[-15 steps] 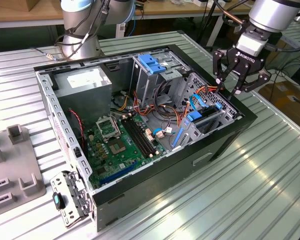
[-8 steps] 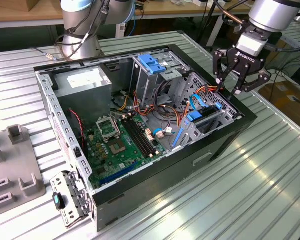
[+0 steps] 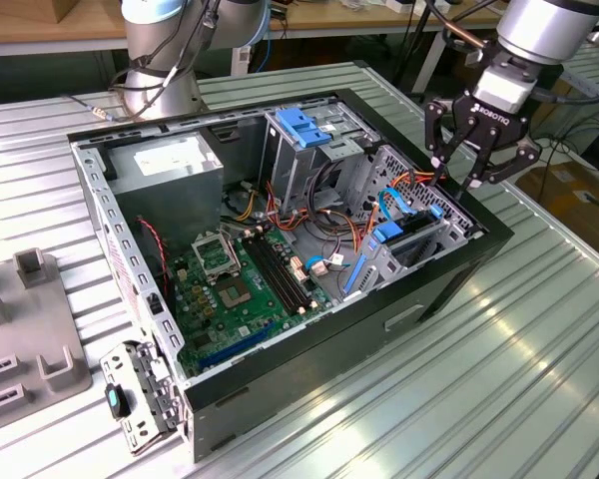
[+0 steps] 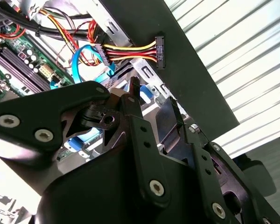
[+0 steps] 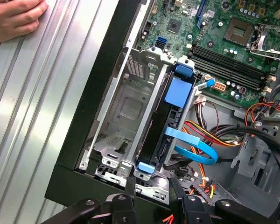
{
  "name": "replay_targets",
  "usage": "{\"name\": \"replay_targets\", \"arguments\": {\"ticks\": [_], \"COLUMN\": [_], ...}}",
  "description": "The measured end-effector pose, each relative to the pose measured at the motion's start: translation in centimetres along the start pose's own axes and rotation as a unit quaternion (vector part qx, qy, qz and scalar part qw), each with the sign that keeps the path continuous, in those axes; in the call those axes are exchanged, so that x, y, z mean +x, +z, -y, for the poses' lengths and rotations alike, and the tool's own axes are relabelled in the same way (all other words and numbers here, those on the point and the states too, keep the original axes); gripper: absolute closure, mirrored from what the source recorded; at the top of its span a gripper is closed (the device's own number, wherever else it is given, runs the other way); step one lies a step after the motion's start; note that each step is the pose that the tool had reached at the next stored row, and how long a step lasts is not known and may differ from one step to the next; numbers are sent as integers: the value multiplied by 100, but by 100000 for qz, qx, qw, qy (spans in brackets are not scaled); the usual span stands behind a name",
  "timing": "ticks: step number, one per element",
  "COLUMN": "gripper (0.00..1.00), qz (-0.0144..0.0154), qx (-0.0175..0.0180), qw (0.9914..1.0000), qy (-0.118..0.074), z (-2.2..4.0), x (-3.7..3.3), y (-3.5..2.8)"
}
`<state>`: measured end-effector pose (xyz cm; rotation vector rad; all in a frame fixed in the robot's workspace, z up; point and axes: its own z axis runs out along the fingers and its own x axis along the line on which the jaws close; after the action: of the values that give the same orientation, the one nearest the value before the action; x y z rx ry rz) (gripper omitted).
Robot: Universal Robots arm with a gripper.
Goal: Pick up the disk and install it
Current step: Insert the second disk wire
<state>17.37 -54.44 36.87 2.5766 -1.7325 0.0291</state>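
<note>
The disk (image 5: 179, 91) stands on edge in a slot of the metal drive cage (image 5: 126, 107) at the corner of the open computer case (image 3: 449, 284). Its bright blue frame and dark side face up. In the exterior view the disk (image 3: 381, 236) sits low in the cage at the case's right end. My gripper (image 3: 461, 180) hovers just above that end of the case, open, with nothing between its fingers. In the first wrist view the gripper (image 5: 152, 186) has its two black fingertips over the cage's edge, near the disk's end. The second wrist view shows the gripper (image 4: 154, 100) above the same cage.
A person's hand (image 5: 14, 18) rests on the ribbed metal table beside the case. A blue flat cable (image 5: 196, 149) and a bundle of coloured wires with a black plug (image 4: 158, 51) lie by the cage. Another blue bracket (image 3: 304, 125) tops the upper bay. A grey box (image 3: 170, 165) and the motherboard (image 3: 240, 289) lie inside.
</note>
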Motion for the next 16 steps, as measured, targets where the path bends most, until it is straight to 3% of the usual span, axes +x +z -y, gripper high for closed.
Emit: {"name": "replay_targets", "arguments": {"ticks": [4,8,10,12,13,15,16], "gripper": [58,58,58,58,58,58,58], "qz": [-45,-95,-120,-161,-188,-227,-294], "qx": [85,178,224,287,344,409,536], "qw": [99972,99881,99809,99684,99546,99354,98895], "qy": [-2344,-4869,-6174,-7943,-9506,-11337,-14815], "z": [0,0,0,0,0,0,0], "x": [0,0,0,0,0,0,0], "y": [-1,-3,-4,-4,-4,-4,-4]}}
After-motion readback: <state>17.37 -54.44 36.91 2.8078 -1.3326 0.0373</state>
